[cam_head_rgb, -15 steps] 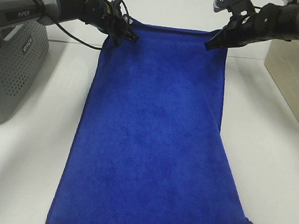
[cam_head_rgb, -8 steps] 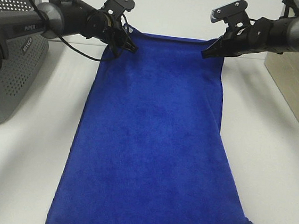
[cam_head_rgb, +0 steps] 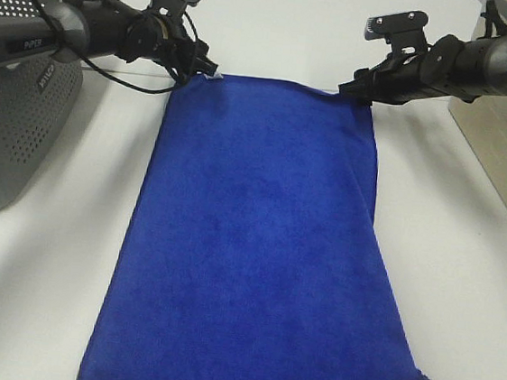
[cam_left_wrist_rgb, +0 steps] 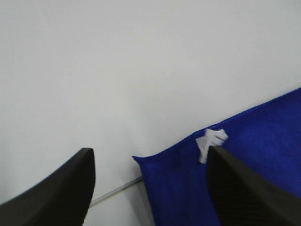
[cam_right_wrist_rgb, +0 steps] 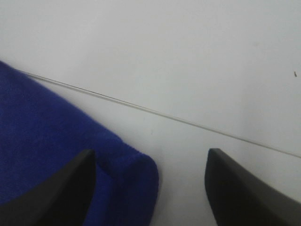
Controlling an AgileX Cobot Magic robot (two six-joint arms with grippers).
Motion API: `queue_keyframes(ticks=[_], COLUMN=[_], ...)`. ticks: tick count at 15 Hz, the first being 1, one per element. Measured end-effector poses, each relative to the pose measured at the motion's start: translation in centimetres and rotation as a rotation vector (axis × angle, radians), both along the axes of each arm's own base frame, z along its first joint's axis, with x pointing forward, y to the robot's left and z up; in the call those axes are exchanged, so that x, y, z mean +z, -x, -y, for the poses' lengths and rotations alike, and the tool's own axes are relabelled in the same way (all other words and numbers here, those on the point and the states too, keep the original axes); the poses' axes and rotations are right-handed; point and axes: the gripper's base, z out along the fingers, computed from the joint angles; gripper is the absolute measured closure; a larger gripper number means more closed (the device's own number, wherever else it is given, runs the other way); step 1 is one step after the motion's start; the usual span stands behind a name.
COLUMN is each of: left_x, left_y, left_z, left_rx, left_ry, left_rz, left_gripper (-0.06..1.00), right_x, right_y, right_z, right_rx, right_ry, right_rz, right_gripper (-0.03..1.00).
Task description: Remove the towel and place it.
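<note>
White table [cam_head_rgb: 460, 293] carries towel [cam_head_rgb: 257, 245]; basket [cam_head_rgb: 16, 120].

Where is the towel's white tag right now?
In the exterior high view, the white tag sits at the towel's far-left corner, beside the open left gripper.

Both grippers' fingers [cam_left_wrist_rgb: 56, 188] apart.

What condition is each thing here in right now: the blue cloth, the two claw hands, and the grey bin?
towel: spread flat on the table, far corners free, white tag showing at one corner.
left gripper: open, fingers apart over the tagged corner, holding nothing.
right gripper: open, fingers apart over the other far corner, holding nothing.
grey perforated basket: upright at the left edge; its inside cannot be seen.
</note>
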Motion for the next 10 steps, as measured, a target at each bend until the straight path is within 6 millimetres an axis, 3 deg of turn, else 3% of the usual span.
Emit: queue_keyframes(ticks=[10], left_x=[-0.96], left_y=[0.45], left_z=[-0.68], left_rx=[0.043], left_ry=[-0.031], left_rz=[-0.12], left_gripper=[0.3], right_x=[-0.36], right_y=[0.22], right_z=[-0.08], right_rx=[0.045], right_ry=[0.05], right_rz=[-0.034], right_gripper=[0.31])
